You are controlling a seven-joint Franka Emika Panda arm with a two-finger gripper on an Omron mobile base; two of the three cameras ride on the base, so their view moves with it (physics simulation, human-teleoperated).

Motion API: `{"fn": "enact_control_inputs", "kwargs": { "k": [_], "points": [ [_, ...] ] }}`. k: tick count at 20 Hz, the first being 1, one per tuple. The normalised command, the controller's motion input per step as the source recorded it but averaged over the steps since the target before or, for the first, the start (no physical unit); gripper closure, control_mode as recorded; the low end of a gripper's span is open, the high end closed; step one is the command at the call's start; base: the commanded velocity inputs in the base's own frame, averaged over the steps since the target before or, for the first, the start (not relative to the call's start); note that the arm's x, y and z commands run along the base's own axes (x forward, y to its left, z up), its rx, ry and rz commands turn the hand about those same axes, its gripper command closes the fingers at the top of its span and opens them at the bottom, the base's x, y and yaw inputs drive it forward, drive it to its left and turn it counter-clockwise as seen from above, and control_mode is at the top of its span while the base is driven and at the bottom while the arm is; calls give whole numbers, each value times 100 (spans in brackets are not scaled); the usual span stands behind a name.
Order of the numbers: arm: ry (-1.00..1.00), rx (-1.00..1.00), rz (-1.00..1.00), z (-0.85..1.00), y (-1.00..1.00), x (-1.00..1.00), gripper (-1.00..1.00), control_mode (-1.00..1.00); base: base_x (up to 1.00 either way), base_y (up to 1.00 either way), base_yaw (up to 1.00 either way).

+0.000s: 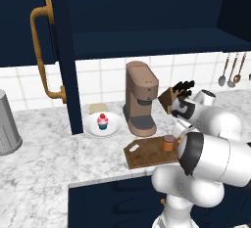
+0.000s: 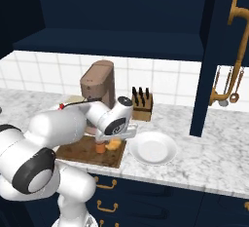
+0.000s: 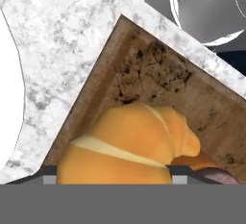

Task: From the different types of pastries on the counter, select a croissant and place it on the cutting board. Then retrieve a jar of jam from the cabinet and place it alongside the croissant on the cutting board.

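- One croissant (image 3: 129, 146), one jar of jam (image 1: 168, 143), both sitting on the cutting board (image 1: 142, 156).
- One cupcake (image 1: 102, 121) sitting left of it.
- Gripper (image 3: 111, 174) hanging partly open, straddling the croissant; grip unclear.

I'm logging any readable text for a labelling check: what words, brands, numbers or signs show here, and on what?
None can be read.
Coffee machine: plain, no brand.
Jar of jam: no label visible.
Round dark mark on the arm's wrist: too small to read.
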Motion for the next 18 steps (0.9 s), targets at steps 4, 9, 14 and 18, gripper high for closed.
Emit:
{"fn": "enact_control_inputs", "kwargs": {
  "k": [4,9,14,18],
  "points": [
    [18,0,-9,29,18,0,100,-100,0,0,0],
    [17,0,-9,5,8,0,100,-100,0,0,0],
    [2,0,-14,-1,0,0,100,-100,0,0,0],
    [0,0,-12,-29,0,-30,100,-100,0,0,0]
  ]
}}
